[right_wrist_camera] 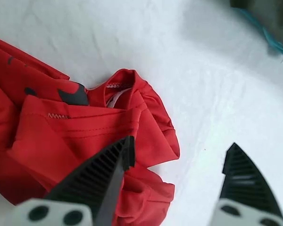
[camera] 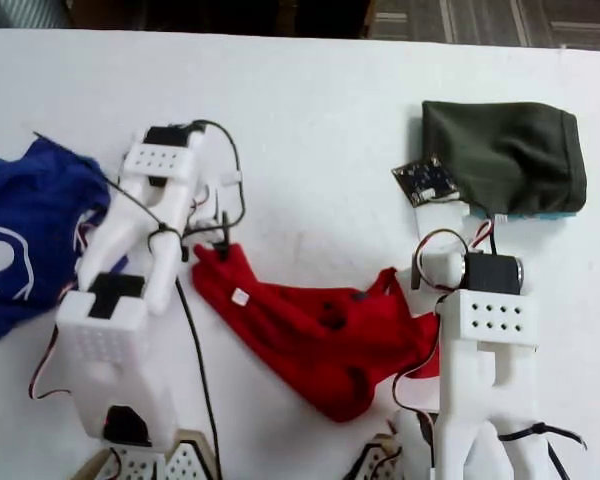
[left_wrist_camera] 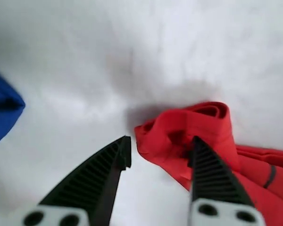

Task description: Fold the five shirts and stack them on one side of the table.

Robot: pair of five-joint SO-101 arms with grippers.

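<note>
A crumpled red shirt (camera: pixel 310 330) lies mid-table between the two arms. My left gripper (camera: pixel 210 245) is open at its far left corner. In the left wrist view the bunched red corner (left_wrist_camera: pixel 188 127) sits between the fingers of the left gripper (left_wrist_camera: pixel 160 150), one finger resting on the cloth and the other over bare table. My right gripper (camera: pixel 420 272) is open at the shirt's right end. In the right wrist view one finger of the right gripper (right_wrist_camera: pixel 179 153) lies over the red collar area (right_wrist_camera: pixel 118 108), the other over the table. A blue shirt (camera: pixel 25 240) lies unfolded at the left edge.
A folded dark green shirt (camera: pixel 505 155) rests at the back right on top of a teal one (camera: pixel 540 214). The white table (camera: pixel 320 110) is bare at the back centre. Black cables (camera: pixel 202 370) trail beside the left arm.
</note>
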